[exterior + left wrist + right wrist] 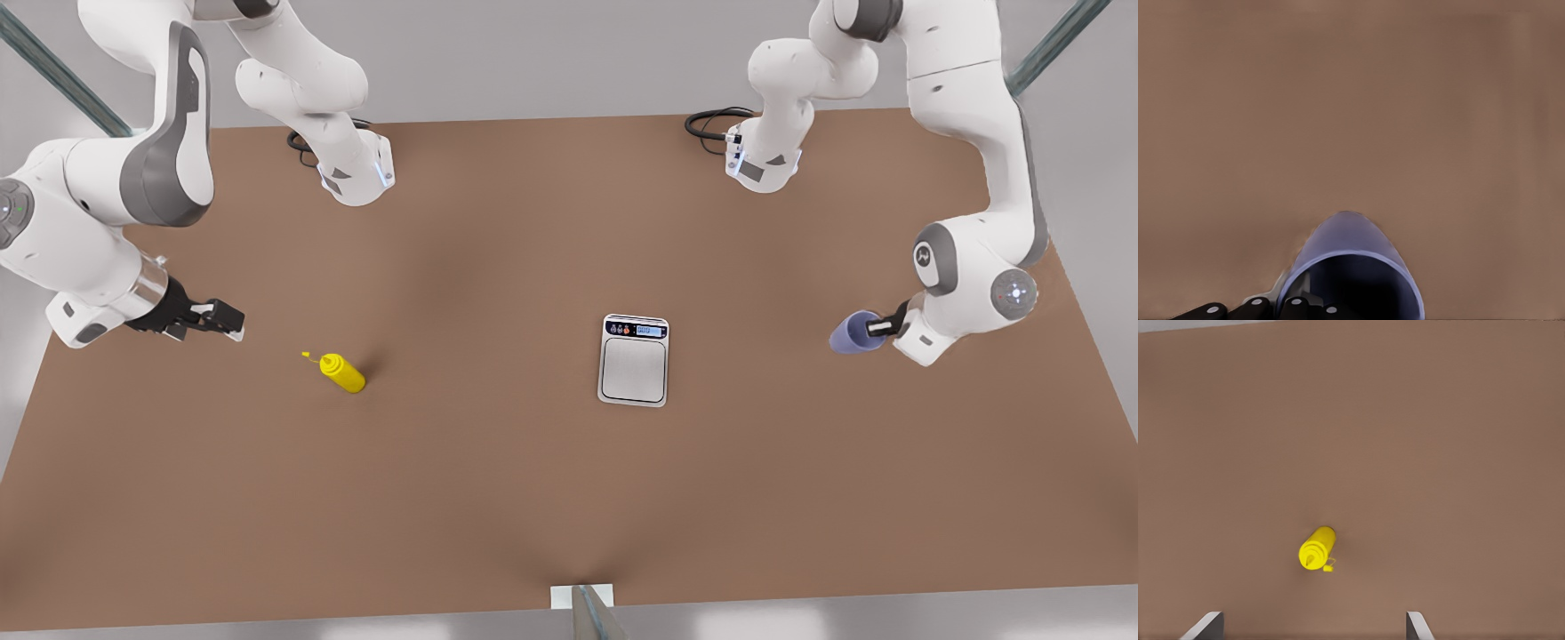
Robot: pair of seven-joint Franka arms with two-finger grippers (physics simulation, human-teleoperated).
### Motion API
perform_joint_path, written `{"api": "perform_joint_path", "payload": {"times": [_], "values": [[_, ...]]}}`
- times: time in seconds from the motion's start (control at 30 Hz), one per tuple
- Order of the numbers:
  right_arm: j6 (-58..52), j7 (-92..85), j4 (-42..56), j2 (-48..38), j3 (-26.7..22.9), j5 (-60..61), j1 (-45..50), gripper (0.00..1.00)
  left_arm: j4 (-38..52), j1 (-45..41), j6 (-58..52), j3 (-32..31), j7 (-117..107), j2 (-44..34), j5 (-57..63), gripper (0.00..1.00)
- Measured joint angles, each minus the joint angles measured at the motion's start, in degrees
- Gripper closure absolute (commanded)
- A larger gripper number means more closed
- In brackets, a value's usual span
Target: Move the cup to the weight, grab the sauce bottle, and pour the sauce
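Note:
The lavender-blue cup (pixel 852 334) stands near the table edge at the front view's right, well apart from the weight (pixel 633 366), a flat silver scale near the table's middle. My left gripper (pixel 877 326) is shut on the cup's wall; in the left wrist view the cup (pixel 1351 257) sits right at the fingers (pixel 1255 308). The yellow sauce bottle (pixel 343 373) stands on the table at the front view's left, its tethered cap hanging beside the nozzle. My right gripper (pixel 224 318) hovers open to the left of it, and the sauce bottle (pixel 1317 548) lies ahead of the spread fingertips (pixel 1206 625).
Both arm bases (pixel 356 173) stand at the far side of the brown table (pixel 498 498) with black cables beside them. A small white bracket (pixel 582 597) sits at the near edge. Bare tabletop separates the cup, the scale and the bottle.

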Motion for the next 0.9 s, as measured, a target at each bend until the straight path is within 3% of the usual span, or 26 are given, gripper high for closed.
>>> {"api": "perform_joint_path", "payload": {"times": [0.1,0.2,0.37,0.4,0.43,0.6,0.73,0.77,0.8,0.9], "values": [[0.0,0.0,0.0,0.0,0.0,0.0,0.0,0.00,9.9,0.1,-0.7,-14.8,-23.0,5.1,0.4,0.79],[0.0,0.0,0.0,0.0,0.0,0.0,0.0,0.00,18.4,-1.1,-0.7,-23.8,-37.6,10.5,0.3,0.79],[-0.3,0.7,1.6,1.1,-0.1,2.9,-0.1,0.00,23.4,-5.6,-0.8,-24.0,-40.7,15.8,-0.1,0.79],[-1.5,4.3,2.7,3.1,-3.0,11.5,0.6,0.00,23.3,-7.0,-2.2,-24.0,-42.0,16.2,-0.6,0.79],[-2.8,6.4,4.4,5.9,-3.8,18.5,-4.8,0.00,23.3,-8.2,-2.7,-24.0,-42.4,16.4,-1.0,0.79],[-13.9,13.4,4.4,22.7,-4.1,46.3,-23.9,0.00,23.3,-10.5,-1.5,-24.0,-42.7,20.3,-1.9,0.79],[-15.5,24.6,3.5,31.0,-3.5,58.3,-24.7,0.00,23.3,-10.5,-0.6,-24.0,-41.9,22.2,-1.6,0.79],[-15.8,27.9,2.7,32.2,-3.4,59.9,-25.2,0.00,23.3,-10.5,-0.3,-24.0,-41.8,22.7,-1.5,0.72],[-15.9,32.5,2.6,32.9,-2.1,60.4,-25.7,0.00,23.3,-10.5,0.2,-24.0,-41.7,22.8,-1.6,0.53],[-19.2,42.1,-0.2,33.1,0.2,63.5,-27.3,0.00,23.3,-10.5,0.2,-24.0,-41.2,22.8,-3.1,0.37]]}}
